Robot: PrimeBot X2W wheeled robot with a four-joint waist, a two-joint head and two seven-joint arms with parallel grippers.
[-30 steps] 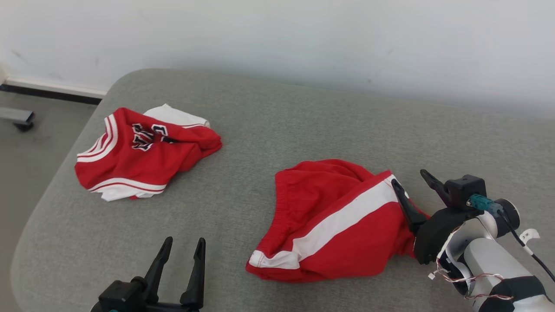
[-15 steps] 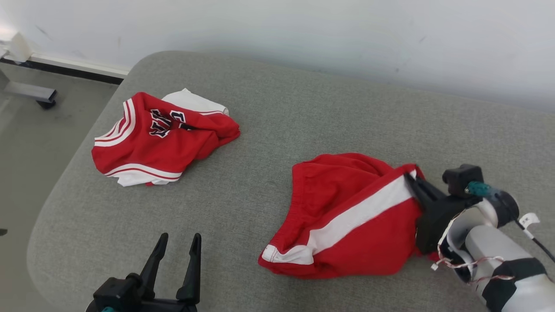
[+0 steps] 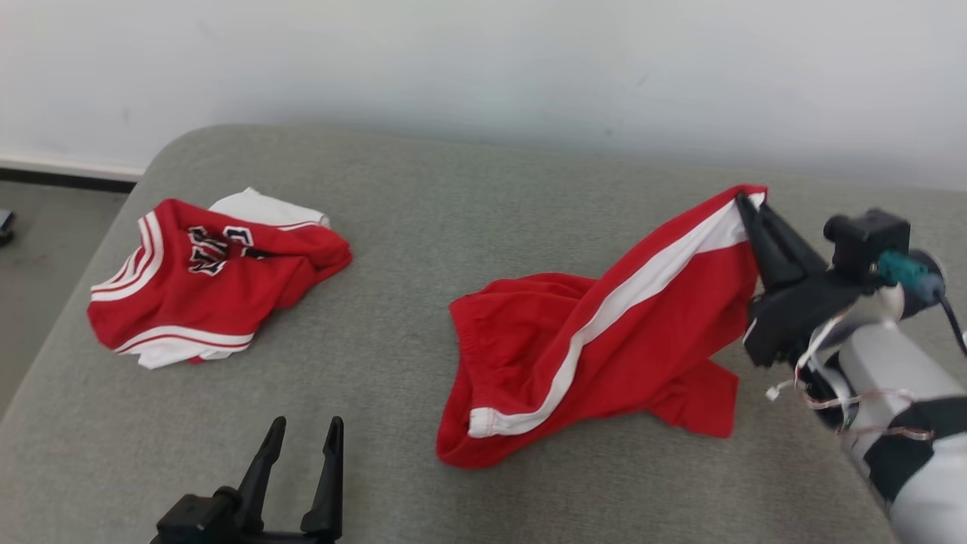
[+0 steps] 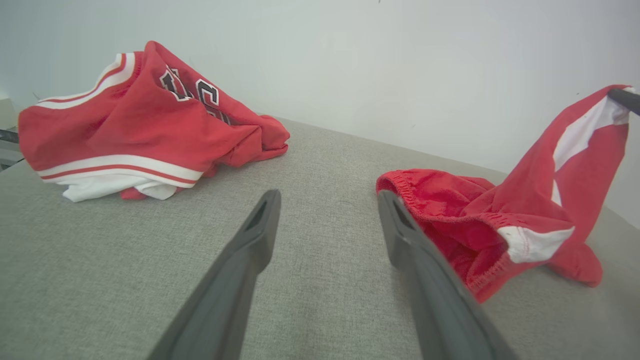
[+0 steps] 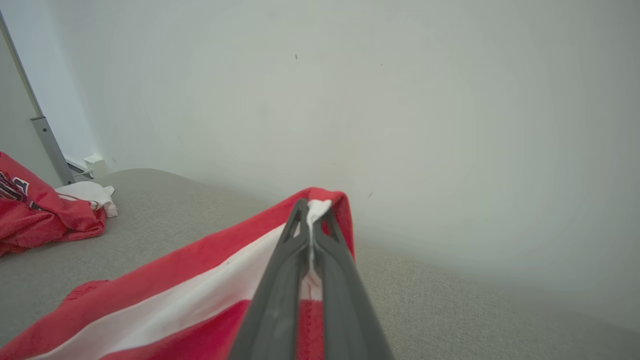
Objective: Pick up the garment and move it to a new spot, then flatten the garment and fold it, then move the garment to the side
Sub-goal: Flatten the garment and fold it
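Note:
The garment (image 3: pixel 597 347) is a pair of red shorts with a white side stripe, lying on the grey cushioned surface (image 3: pixel 453 211). My right gripper (image 3: pixel 748 200) is shut on its upper right corner and holds that corner lifted, while the rest trails down to the surface. The right wrist view has the fingers (image 5: pixel 285 280) pinching the white stripe of the shorts (image 5: pixel 200 295). My left gripper (image 3: pixel 302 434) stands open low at the front left, nothing between its fingers. In the left wrist view the shorts (image 4: pixel 500 210) lie just right of the left gripper (image 4: pixel 327 200).
A crumpled red and white jersey (image 3: pixel 211 279) lies at the left of the surface, also in the left wrist view as the jersey (image 4: pixel 140 120). A pale wall (image 3: pixel 483 68) runs behind. The surface's rounded left edge drops to the floor (image 3: pixel 38 249).
My right gripper closed on the shorts' corner and has lifted it up and back, stretching the cloth. The head camera shifted. The left gripper has stayed open.

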